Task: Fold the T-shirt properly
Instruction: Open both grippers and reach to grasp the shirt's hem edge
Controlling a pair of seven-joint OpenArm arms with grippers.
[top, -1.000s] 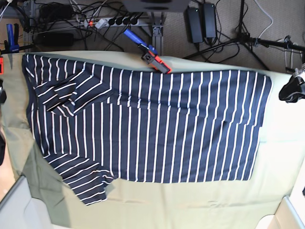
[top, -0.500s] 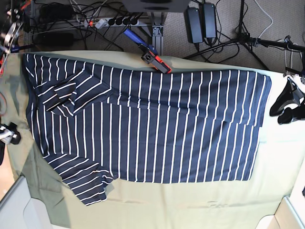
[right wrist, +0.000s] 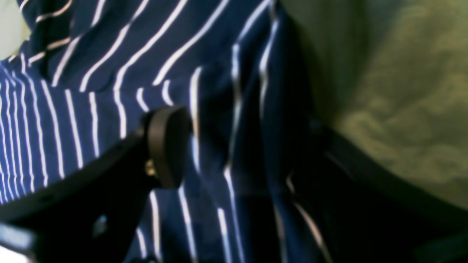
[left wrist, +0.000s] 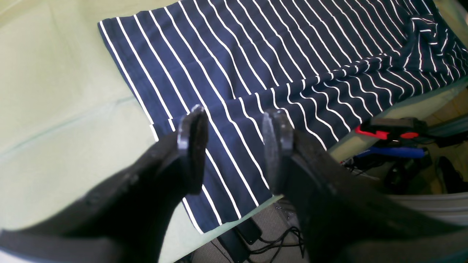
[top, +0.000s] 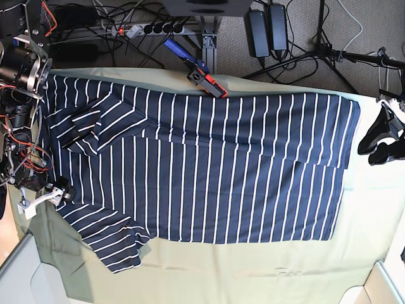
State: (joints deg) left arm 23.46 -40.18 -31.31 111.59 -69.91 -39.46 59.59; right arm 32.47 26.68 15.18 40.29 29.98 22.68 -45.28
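We see the T-shirt point(top: 202, 171), dark navy with thin white stripes, spread almost flat over an olive-green cloth sheet point(top: 253, 272) that fills most of the base view. Its hem runs down the right side of the frame; its sleeves lie at the left, one folded in at the upper left, the other fanned out toward the lower left corner. A narrow fold crosses the fabric in its upper half.

At the right edge of the base view, the left gripper point(top: 378, 147) hangs just beyond the hem, over bare green cloth. In the left wrist view, the left gripper point(left wrist: 234, 146) has its two black fingers point(left wrist: 192, 142) parted with nothing between them, the shirt's corner lying below.

At the left edge of the base view, the right arm point(top: 22, 126) reaches down over the shirt's neck end. In the blurred right wrist view, we find the right gripper point(right wrist: 241, 153) spread wide, one finger point(right wrist: 168, 146) clear in the centre left and a raised ridge of striped fabric standing between the jaws; we cannot tell whether the cloth is pinched.

A red, black and blue clamp point(top: 199, 75) sits at the table's top edge, centre frame, with cables and a power strip point(top: 149, 28) on the floor beyond.
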